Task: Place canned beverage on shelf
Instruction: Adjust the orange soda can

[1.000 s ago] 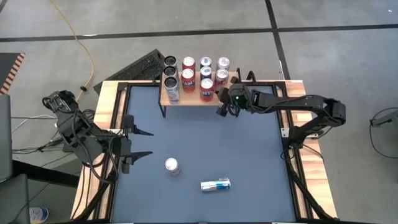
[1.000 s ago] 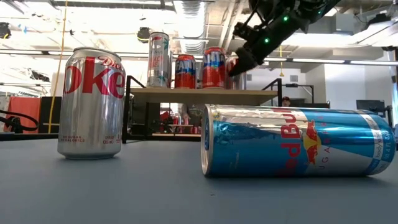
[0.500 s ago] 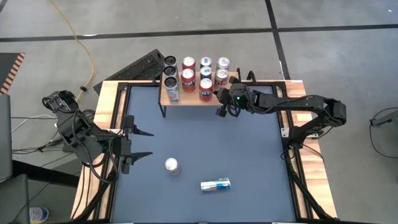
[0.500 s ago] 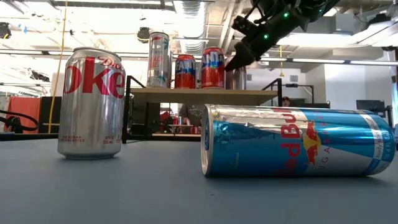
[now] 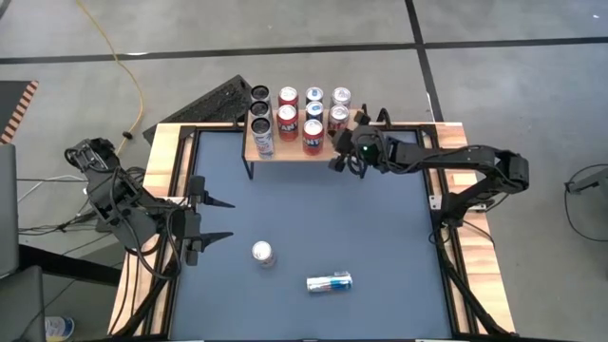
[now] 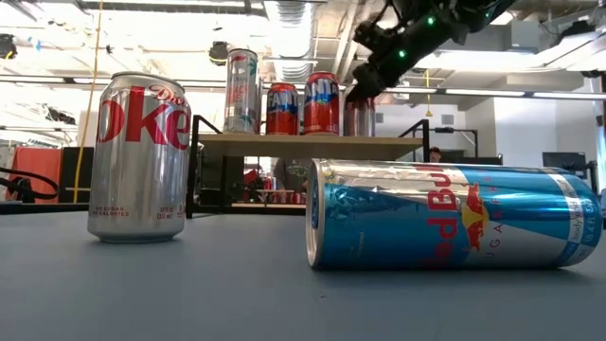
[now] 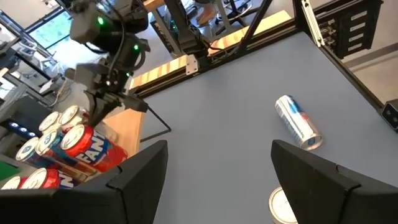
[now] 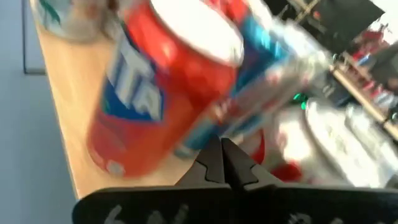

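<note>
Blue tabletop [image 5: 313, 214] carries a light-wood, black-legged shelf [image 5: 285, 150] packed with upright cans. Right gripper [image 5: 334, 162], fingers pressed together and empty, hovers at its front edge. Left gripper [image 5: 226, 218] waits wide apart near the table's left edge.

Even, bright overhead light on my tabletop [image 5: 313, 218], shadows soft and short. Low view: ceiling lights blown out behind, glare streaks on the lying blue can [image 6: 454, 216] and the Coke can [image 6: 139, 156]. My right wrist view is heavily motion-blurred: the red can [image 8: 149, 93] smeared, background mush. Left wrist view is sharp, with my own fingers [image 7: 140, 180] dark and soft up close.
</note>
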Available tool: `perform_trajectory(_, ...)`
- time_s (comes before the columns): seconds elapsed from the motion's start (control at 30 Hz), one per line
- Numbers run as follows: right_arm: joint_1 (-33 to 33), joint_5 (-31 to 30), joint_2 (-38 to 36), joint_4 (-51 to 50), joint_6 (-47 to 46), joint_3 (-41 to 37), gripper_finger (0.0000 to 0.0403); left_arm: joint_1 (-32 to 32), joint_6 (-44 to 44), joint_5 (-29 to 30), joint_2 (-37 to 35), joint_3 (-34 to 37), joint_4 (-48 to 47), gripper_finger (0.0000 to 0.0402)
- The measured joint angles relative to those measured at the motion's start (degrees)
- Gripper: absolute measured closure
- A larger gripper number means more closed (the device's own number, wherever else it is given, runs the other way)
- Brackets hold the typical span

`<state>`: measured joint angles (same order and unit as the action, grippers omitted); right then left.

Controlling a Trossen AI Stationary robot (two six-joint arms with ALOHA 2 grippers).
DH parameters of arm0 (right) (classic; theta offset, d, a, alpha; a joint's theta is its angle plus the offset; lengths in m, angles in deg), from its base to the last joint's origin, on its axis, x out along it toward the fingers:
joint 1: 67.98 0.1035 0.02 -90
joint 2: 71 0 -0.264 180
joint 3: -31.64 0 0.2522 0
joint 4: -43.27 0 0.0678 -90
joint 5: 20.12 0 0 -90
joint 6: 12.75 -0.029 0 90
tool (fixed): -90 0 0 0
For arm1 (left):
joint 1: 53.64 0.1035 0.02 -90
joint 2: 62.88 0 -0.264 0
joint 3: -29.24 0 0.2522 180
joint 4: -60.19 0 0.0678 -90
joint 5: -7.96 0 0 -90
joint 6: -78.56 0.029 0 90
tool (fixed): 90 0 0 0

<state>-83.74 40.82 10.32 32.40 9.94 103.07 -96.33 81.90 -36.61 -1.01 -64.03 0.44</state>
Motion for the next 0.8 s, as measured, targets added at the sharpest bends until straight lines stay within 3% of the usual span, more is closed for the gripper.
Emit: perform_trajectory(0.8, -1.4, 5.55, 6.05, 0.98, 1.83, 6.14, 0.0403, 0.04, -1.25, -0.63, 0.02, 0.0, -0.11, 0.0127)
